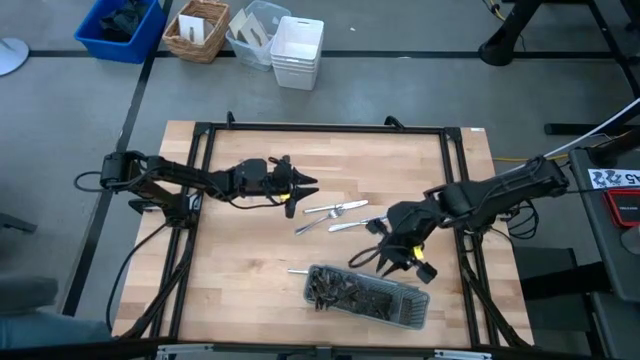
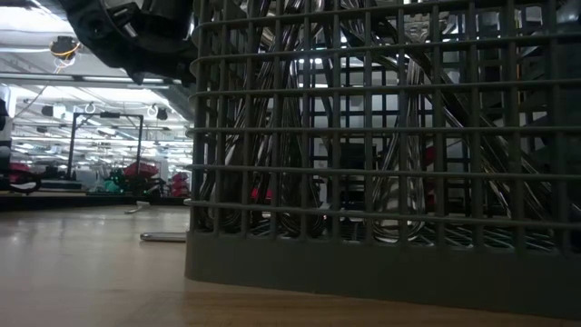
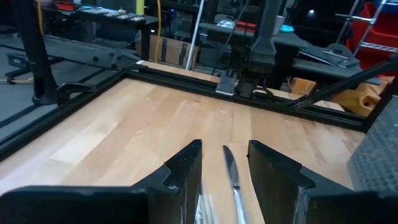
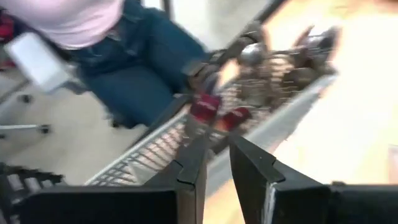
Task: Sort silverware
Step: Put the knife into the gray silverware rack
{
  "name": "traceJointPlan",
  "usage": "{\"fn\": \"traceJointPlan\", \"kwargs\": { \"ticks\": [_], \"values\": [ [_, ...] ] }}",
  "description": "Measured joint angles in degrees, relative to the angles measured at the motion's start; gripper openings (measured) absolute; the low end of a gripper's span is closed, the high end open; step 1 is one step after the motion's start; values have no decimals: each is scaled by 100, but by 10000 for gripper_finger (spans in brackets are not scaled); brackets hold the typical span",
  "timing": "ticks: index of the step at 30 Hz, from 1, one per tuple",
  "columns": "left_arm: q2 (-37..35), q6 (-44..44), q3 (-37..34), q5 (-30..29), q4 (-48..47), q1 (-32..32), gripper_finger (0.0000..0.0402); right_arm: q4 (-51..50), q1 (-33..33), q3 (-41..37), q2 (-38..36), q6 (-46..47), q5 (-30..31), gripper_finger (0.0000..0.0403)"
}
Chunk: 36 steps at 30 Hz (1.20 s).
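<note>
A: Start at the near edge of the worktop (image 1: 250, 300). What sits there?

B: The grey mesh tray (image 1: 368, 296), packed with silverware (image 1: 345, 290) in a dark tangle. One piece lies on the wood just beside the tray's left end (image 1: 298, 270). The right gripper (image 1: 392, 262) hangs over the tray's right half. In its wrist view the two fingers (image 4: 193, 165) stand a little apart with nothing between them, so I judge it empty.

A: The risk there?

B: The pieces are crossed and stacked, so a pinch into that heap could lift two at once, or hook a neighbour and drag it over the rim. A slim, polished handle may also slide out of a shallow grip. The wrist picture is smeared, so I can't tell which piece it is aimed at.

A: And farther in, mid-table?

B: Three or so loose pieces (image 1: 335, 210) lie near the middle, close together, one crossing another. The left gripper (image 1: 305, 188) sits just to their left, fingers partly open, and a knife (image 3: 231, 174) lies on the wood, seen through the gap between them.

A: So what could go wrong with that one?

B: The knife lies flat on the board. Fingers closing too high would skate over it; too low and they dig into the wood. A sideways nudge could push it into the other pieces.

A: Anything beyond?

B: The far edge of the worktop holds no cutlery.
</note>
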Motion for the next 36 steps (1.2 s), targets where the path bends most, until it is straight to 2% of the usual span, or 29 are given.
{"fn": "traceJointPlan", "kwargs": {
  "ticks": [5, 10, 13, 16, 20, 24, 30, 36],
  "values": [
    [-4, 78, 0, 59, -151, 211, 123, -686, 0, 634, -7, -269, 1169, 74],
    [-4, 205, 0, 870, -667, 376, 123, -679, -192, 755, -5, -658, 2432, 74],
    [-4, 494, 0, 1086, -1233, 391, 123, -676, -556, 755, -4, -656, 2701, 74],
    [-4, 828, 0, 1069, -1861, 391, 123, -657, -1005, 754, -4, -656, 2621, 74],
    [17, 1209, -2, 592, -2364, 391, 123, -580, -1635, 753, -2, -648, 2361, 74],
    [306, 1642, -2, 467, -2223, 396, 123, -388, -2234, 562, 50, -635, 1991, 74],
    [985, 1946, -2, 525, -1730, 391, 123, 229, -2924, -283, 53, -304, 1106, 74],
    [1653, 1862, 0, 826, -1038, 384, 123, 768, -3306, -915, 55, -239, 959, 74]
  ]
}}
